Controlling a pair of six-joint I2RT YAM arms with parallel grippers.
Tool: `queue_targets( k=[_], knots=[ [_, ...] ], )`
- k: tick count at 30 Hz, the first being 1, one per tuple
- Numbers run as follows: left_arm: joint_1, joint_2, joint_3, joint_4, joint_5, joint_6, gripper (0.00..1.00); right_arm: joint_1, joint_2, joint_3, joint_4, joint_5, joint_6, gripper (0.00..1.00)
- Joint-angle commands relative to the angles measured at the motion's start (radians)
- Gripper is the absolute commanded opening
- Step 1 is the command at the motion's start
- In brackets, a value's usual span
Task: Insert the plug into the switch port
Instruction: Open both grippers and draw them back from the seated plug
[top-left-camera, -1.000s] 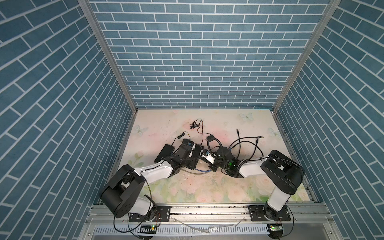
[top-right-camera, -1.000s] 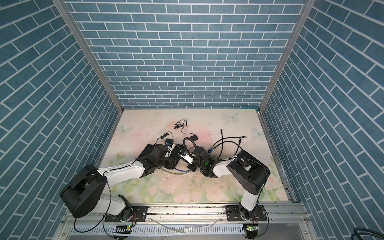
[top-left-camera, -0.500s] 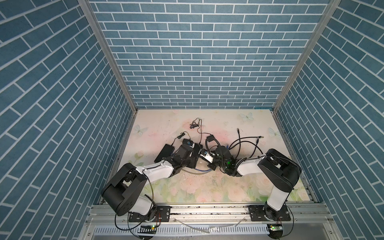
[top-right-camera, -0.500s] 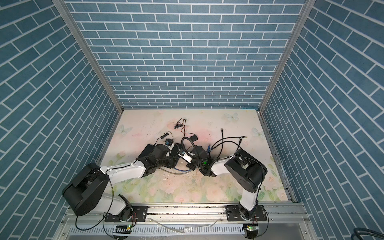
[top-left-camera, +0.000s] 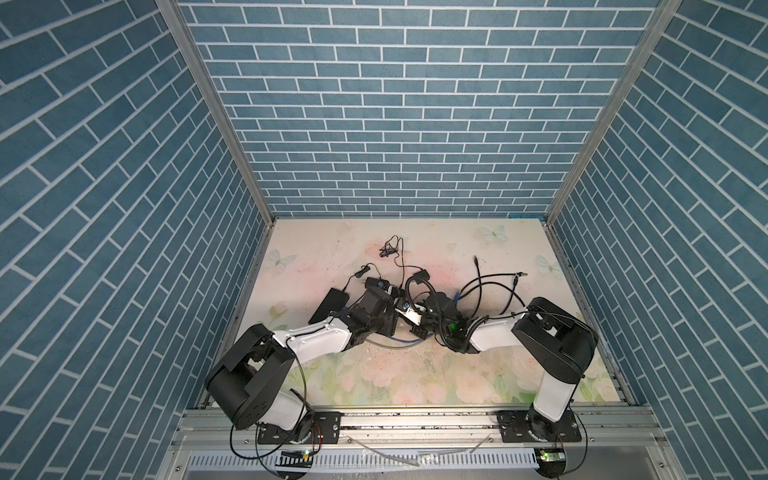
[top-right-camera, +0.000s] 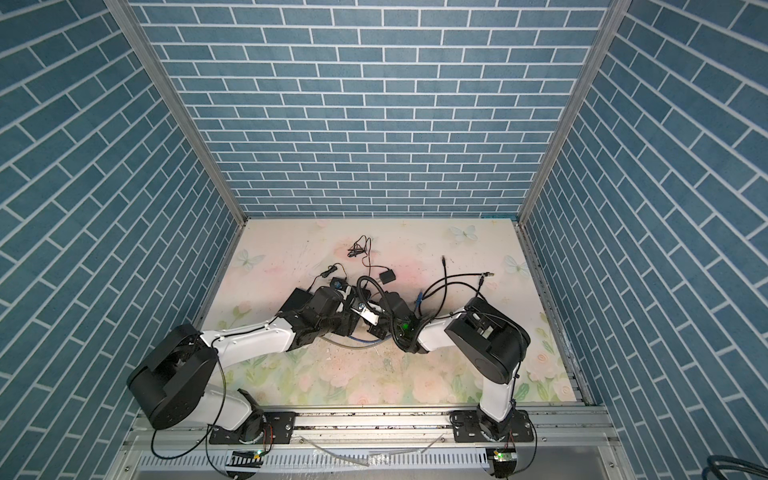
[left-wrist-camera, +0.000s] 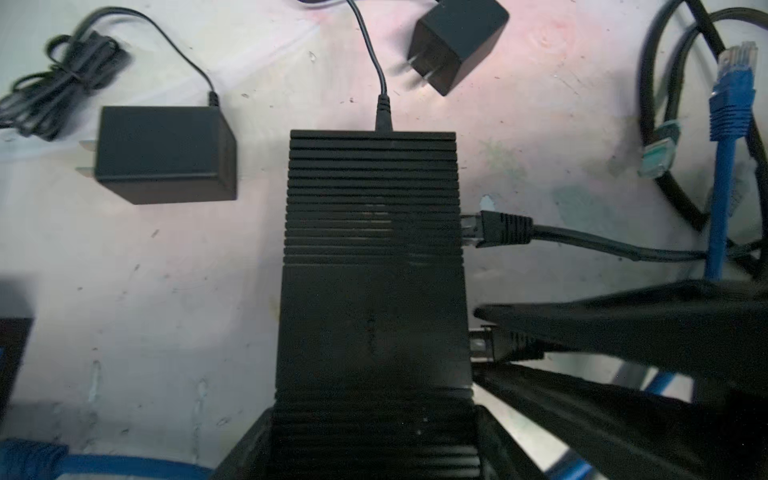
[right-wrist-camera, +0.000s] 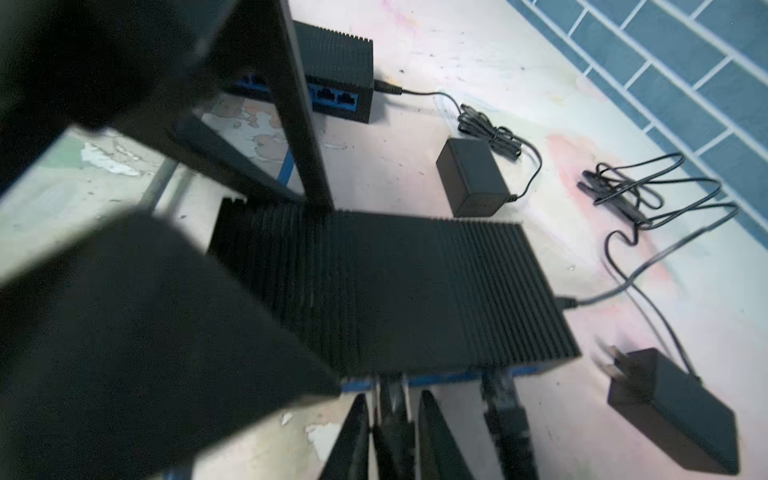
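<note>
The switch (left-wrist-camera: 374, 249) is a black ribbed box with a blue port face, lying on the floral table. My left gripper (left-wrist-camera: 372, 415) is shut on its near end, a finger against each side. In the right wrist view the switch (right-wrist-camera: 395, 282) lies just ahead of my right gripper (right-wrist-camera: 392, 395). A black plug (right-wrist-camera: 390, 411) sits in a port on the blue face, between the gripper's fingers. The jaws stand slightly open, with a thin gap beside the plug. A second black plug (right-wrist-camera: 498, 395) is seated in a neighbouring port. In both top views the two grippers meet at mid-table, hiding the switch.
A second black switch (right-wrist-camera: 336, 75) lies beyond the left arm. Two black power adapters (left-wrist-camera: 166, 153) (left-wrist-camera: 457, 41) with thin cords lie near the held switch. A blue network cable (left-wrist-camera: 727, 124) and loops of black cable (top-left-camera: 490, 291) lie on the right.
My right gripper's jaws have parted a little around the plug. Both arms stay almost where they were.
</note>
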Motion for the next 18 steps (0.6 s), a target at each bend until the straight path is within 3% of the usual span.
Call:
queue_targets(
  k=[1,8,18],
  knots=[
    [0.012,0.026,0.049,-0.007,-0.014,-0.034,0.39,-0.002,-0.059,0.041,0.021,0.059,0.0,0.31],
    [0.082,0.051,0.044,-0.01,-0.048,-0.068,0.39,-0.067,-0.179,0.034,-0.187,0.055,0.043,0.4],
    [0.094,0.076,0.057,-0.044,-0.058,-0.042,0.49,-0.242,-0.347,-0.001,-0.42,0.053,0.13,0.4]
  ],
)
